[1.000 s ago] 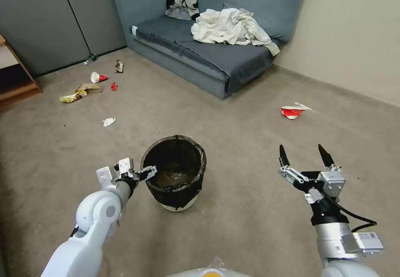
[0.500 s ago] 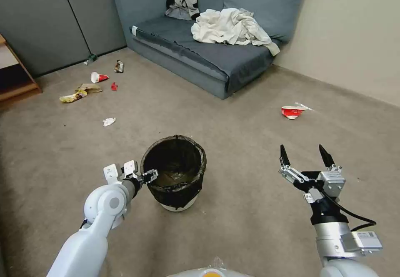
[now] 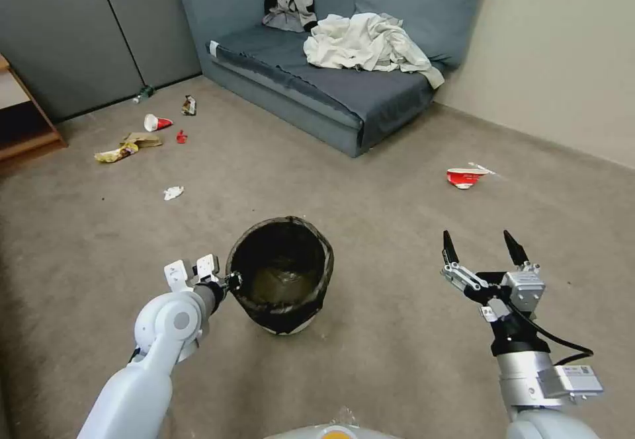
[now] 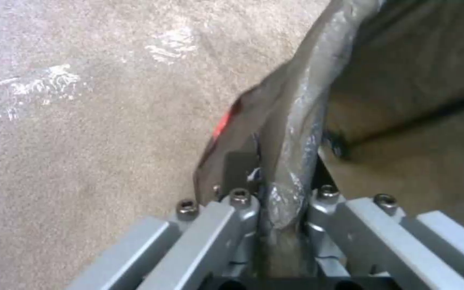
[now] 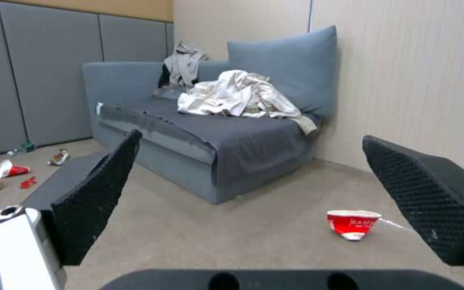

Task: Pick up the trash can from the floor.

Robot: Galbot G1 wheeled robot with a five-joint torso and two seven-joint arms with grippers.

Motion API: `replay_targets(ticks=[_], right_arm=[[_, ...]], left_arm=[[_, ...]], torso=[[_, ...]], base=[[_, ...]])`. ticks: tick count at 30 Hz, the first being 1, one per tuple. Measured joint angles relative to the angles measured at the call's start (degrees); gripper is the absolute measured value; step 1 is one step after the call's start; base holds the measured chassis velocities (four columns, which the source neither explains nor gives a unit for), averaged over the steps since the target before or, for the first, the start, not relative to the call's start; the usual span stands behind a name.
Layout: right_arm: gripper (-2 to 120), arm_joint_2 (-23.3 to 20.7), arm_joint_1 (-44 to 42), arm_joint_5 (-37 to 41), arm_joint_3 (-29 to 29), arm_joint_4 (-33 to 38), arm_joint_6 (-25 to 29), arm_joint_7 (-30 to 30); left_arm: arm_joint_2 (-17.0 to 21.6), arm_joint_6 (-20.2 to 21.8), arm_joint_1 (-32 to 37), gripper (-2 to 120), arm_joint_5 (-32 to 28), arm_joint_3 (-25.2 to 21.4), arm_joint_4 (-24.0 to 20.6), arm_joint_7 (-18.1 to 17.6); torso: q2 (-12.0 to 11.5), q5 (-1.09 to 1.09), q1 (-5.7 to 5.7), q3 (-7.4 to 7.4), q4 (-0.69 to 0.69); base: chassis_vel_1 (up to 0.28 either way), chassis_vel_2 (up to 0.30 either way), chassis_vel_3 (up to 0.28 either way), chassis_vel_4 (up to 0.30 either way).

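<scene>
trash can (image 3: 281, 274) tilted on floor (image 3: 370, 227) | left gripper (image 3: 233, 282) clamped on its bag-lined rim | right gripper (image 3: 481, 247) jaws apart, well aside

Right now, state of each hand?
Left hand: shut on the trash can's bag-lined rim, bin tilted.
Right hand: open, holding nothing, raised above the floor.

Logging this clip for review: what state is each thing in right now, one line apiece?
trash can: tilted, rim pinched on its left side, lined with a dark bag
left claw: shut on the bin's rim
right claw: open, held above the floor, holding nothing
red cup: lying on its side on the floor
white clothes: crumpled on the sofa
</scene>
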Motion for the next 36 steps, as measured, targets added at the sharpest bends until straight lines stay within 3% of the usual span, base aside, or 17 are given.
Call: replay_targets(ticks=[8, 27, 36], right_arm=[[100, -0.07, -0.13, 0.01, -0.02, 0.09, 0.01, 0.0], [100, -1.48, 1.15, 1.24, -0.12, 0.16, -0.32, 0.0], [100, -1.82, 1.67, 1.62, -0.19, -0.37, -0.37, -0.07]], left_arm=[[-0.49, -0.17, 1.88, 1, -0.29, -2.33, -3.56, -0.17], [-1.88, 0.01, 14.84, 1, -0.86, -11.14, -24.81, -2.63], [-2.98, 0.04, 17.07, 1, -0.04, -11.77, -27.18, -2.91]], torso=[[0.0, 0.0, 0.0, 0.0, 0.0], [0.0, 0.01, 0.0, 0.0, 0.01], [0.0, 0.0, 0.0, 0.0, 0.0]], base=[[0.0, 0.0, 0.0, 0.0], [0.0, 0.0, 0.0, 0.0], [0.0, 0.0, 0.0, 0.0]])
